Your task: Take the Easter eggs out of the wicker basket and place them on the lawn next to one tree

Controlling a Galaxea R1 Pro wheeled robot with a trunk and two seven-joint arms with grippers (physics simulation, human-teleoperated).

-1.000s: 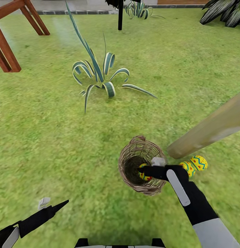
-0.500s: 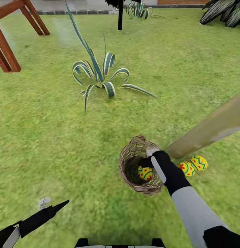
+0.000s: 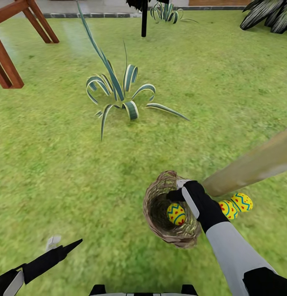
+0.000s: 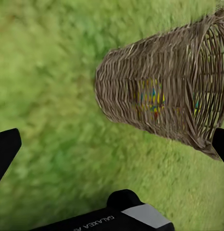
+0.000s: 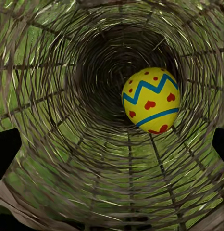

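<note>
Head view first: the wicker basket (image 3: 170, 209) sits on the lawn (image 3: 69, 164), tipped so its mouth faces up toward the camera, and one Easter egg (image 3: 176, 214) lies inside it, yellow with a blue zigzag and red marks. Just past the basket, at the foot of the pale tree trunk (image 3: 252, 164), two more eggs (image 3: 236, 205) lie touching each other on the grass. That trunk stands just beside the basket's rim.

The right gripper (image 3: 178, 190) is at the basket's rim on the trunk side, black wrist and grey forearm slanting across the rim. Its wrist camera looks straight down the woven tube: the egg (image 5: 151, 100) rests against the wall well inside, red hearts and blue bands plain to see, and the two black fingertips (image 5: 6, 154) sit wide apart at either edge, nothing between them.

Over to the left gripper (image 3: 61, 246): it hangs low over the grass, well away from the basket on the side opposite the trunk. From its wrist camera the basket (image 4: 160, 91) lies on its side, a blur of yellow and blue glowing through the weave, and the dark finger pads (image 4: 5, 150) stand far apart, empty.

Farther off than the basket, a striped spiky plant (image 3: 116, 92) sprouts from the lawn, and brown wooden legs (image 3: 12, 45) stand beyond that.
</note>
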